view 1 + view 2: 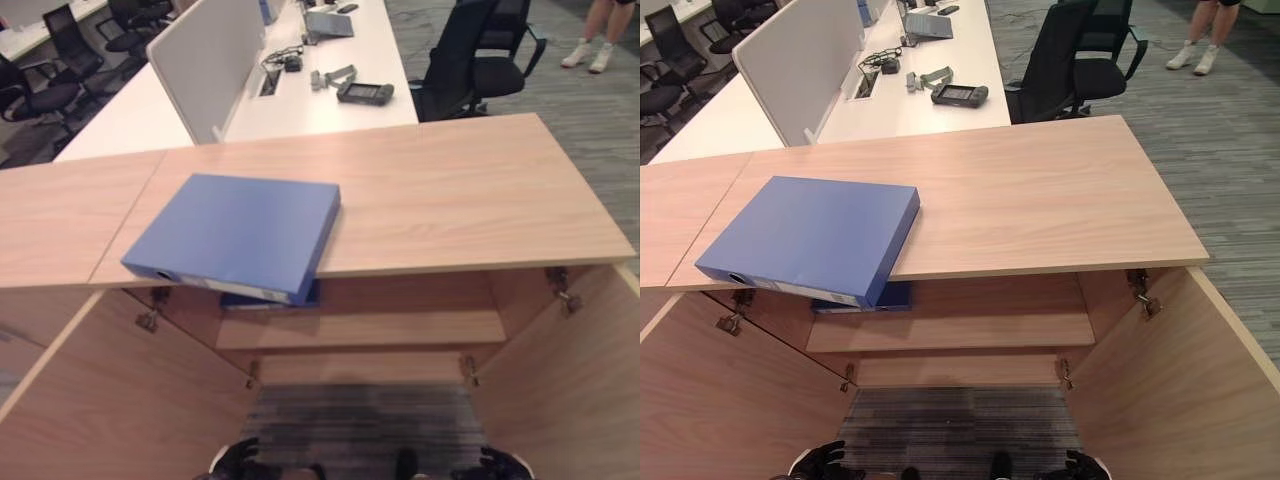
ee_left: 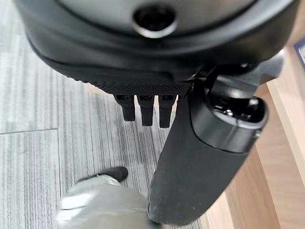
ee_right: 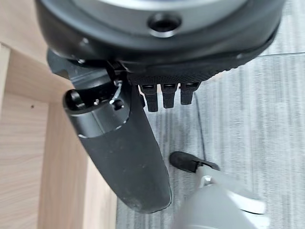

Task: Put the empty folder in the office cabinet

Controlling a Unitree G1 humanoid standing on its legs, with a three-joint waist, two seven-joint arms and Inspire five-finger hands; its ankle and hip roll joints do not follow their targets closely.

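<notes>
Nearest, at the bottom edge of the head views, the left hand (image 1: 238, 460) and the right hand (image 1: 492, 464) are seen hanging low over the carpeted floor (image 1: 960, 425), nothing held or touched by either. In the wrist views the fingers (image 2: 145, 109) of the left and the fingers (image 3: 169, 98) of the right are shown straight and relaxed. Beyond, the cabinet (image 1: 360, 330) stands with both doors swung open, a shelf (image 1: 970, 335) visible inside. On the cabinet's tabletop (image 1: 1040, 200), at its near left, the blue folder (image 1: 810, 238) lies flat, its near corner overhanging the edge. Farther back stand a white desk (image 1: 330, 100) and a black chair (image 1: 470, 55).
</notes>
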